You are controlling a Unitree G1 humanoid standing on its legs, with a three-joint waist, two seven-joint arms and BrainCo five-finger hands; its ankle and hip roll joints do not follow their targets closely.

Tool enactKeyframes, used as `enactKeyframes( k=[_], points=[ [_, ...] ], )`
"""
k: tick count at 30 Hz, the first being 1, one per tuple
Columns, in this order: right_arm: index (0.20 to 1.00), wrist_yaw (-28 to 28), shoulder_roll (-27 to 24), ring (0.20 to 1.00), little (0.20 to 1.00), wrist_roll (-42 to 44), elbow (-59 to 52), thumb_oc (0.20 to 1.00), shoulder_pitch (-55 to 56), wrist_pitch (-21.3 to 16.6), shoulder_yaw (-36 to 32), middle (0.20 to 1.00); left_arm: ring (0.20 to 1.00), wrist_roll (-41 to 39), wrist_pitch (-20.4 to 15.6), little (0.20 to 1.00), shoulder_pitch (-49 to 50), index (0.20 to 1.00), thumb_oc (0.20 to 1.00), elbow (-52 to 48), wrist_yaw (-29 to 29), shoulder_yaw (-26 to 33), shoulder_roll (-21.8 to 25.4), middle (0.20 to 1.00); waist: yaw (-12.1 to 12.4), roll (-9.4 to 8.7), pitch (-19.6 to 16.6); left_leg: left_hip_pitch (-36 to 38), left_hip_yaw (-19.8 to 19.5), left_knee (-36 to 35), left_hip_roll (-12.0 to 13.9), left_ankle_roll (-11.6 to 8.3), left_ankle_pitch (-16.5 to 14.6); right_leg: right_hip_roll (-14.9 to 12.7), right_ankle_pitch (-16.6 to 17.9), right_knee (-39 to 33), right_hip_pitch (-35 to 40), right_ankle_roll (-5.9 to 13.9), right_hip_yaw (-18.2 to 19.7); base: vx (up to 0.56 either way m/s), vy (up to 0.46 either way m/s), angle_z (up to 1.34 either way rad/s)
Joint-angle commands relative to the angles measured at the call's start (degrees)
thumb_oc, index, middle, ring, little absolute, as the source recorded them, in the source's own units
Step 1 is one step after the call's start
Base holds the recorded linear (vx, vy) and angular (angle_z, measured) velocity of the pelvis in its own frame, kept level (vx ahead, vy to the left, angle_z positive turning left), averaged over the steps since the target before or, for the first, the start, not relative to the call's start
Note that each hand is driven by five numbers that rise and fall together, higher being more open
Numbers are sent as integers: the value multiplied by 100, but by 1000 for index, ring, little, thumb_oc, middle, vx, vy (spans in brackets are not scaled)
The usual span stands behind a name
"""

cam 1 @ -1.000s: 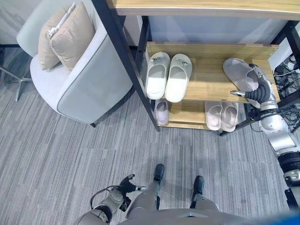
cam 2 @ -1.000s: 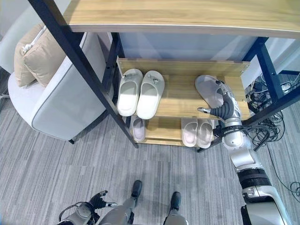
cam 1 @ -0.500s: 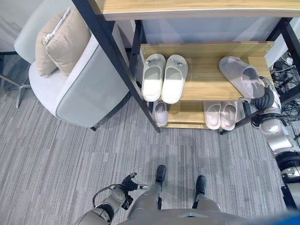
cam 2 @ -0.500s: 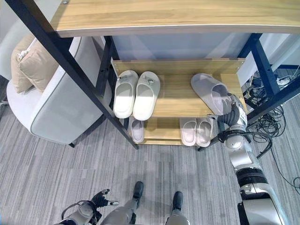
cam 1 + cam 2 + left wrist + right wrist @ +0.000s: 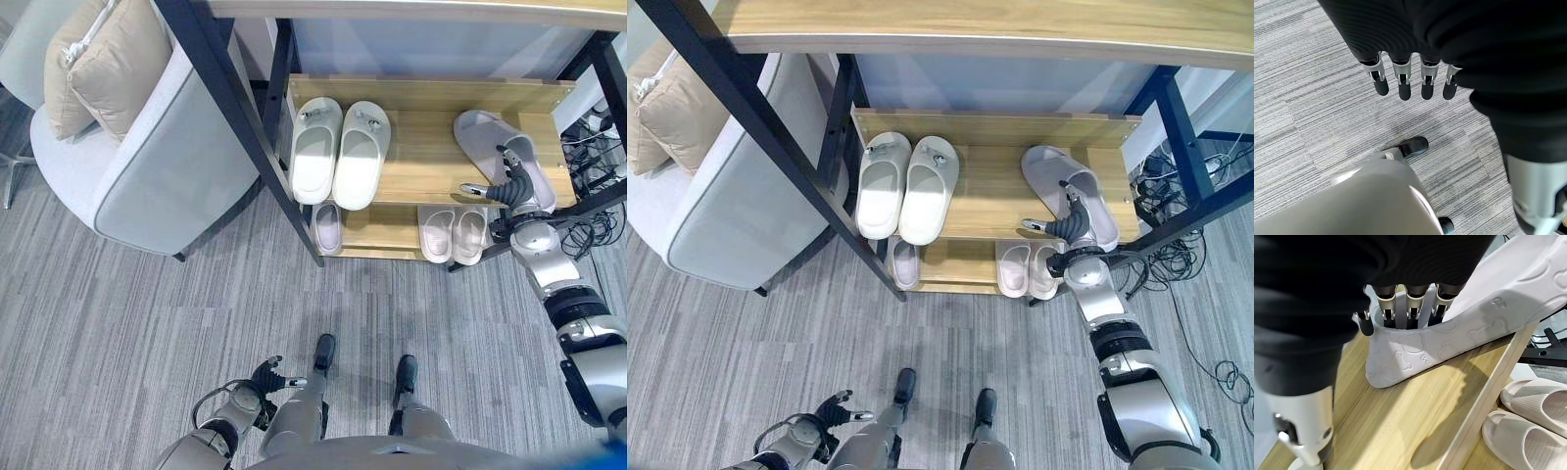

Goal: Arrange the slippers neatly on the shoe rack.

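Note:
A grey slipper [image 5: 485, 132] lies at the right end of the rack's middle wooden shelf [image 5: 421, 166], its near end over the shelf's front edge. My right hand [image 5: 513, 186] is at that near end. Its straight fingers [image 5: 1413, 301] reach into the slipper [image 5: 1459, 342], their tips hidden behind its rim, and the thumb stands apart beside it. A white pair of slippers [image 5: 338, 147] sits side by side at the shelf's left. My left hand [image 5: 263, 380] hangs low over the carpet, with its fingers [image 5: 1403, 83] straight and holding nothing.
On the bottom shelf lie a pale pink pair [image 5: 453, 233] and a single pale slipper [image 5: 329, 227]. A black rack post [image 5: 245, 127] slants down on the left. A grey armchair [image 5: 147, 166] with beige cushions [image 5: 98, 59] stands left of the rack. Cables [image 5: 588, 147] lie at the right.
The camera has shifted. My right hand has come from the slipper's right side to its near end, thumb now spread away. The slipper lies about where it was on the shelf.

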Motion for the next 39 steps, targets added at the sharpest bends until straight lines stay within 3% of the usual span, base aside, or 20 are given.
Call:
enactKeyframes(
  k=[1, 13, 15, 23, 28, 39],
  points=[
    [1000, 166, 70, 1000, 1000, 357, 162, 1000, -303, -217, 163, 1000, 1000, -71, -2, 1000, -216, 1000, 1000, 497, 37, -44, 27, 1000, 83, -64, -55, 172, 442, 34, 109, -157, -658, -347, -19, 38, 118, 337, 166, 0, 0, 0],
    [1000, 426, 659, 1000, 1000, 1055, -2, 1000, -630, -292, 571, 1000, 1000, -72, 39, 1000, -245, 1000, 1000, 519, 66, -41, 84, 1000, 135, -120, -37, 250, 509, 34, 133, -135, -680, -341, 1, 38, 151, 324, 223, -2, 4, -1],
    [1000, 436, 406, 1000, 1000, 927, -676, 1000, -238, -416, 325, 1000, 1000, -21, 15, 1000, -236, 1000, 1000, 500, 54, 32, 60, 1000, 69, -145, -36, 297, 527, 34, 161, -136, -694, -327, -23, 41, 182, 320, 223, 31, -12, 3],
    [1000, 119, -149, 1000, 1000, 120, -1076, 1000, 169, -501, -225, 1000, 1000, 67, -35, 1000, -209, 1000, 1000, 522, -6, 83, 16, 1000, 8, -137, -35, 293, 580, 34, 182, -128, -720, -316, -26, 45, 153, 340, 258, 17, -17, -3],
    [1000, 144, -592, 1000, 1000, -224, -229, 1000, -271, -416, 44, 1000, 1000, 81, -60, 1000, -218, 1000, 1000, 525, -42, -8, 79, 1000, 47, -143, -4, 254, 586, 34, 183, -136, -690, -316, -8, 38, 115, 351, 243, 4, -4, -1],
    [1000, 113, -659, 1000, 1000, 39, 912, 1000, -1234, -317, 493, 1000, 1000, -115, -91, 1000, -238, 1000, 1000, 616, -35, -58, 245, 1000, 166, -113, 203, -50, 545, 34, 153, -189, -572, -323, 69, 62, -130, 357, 195, 0, 0, 0]
  ],
)
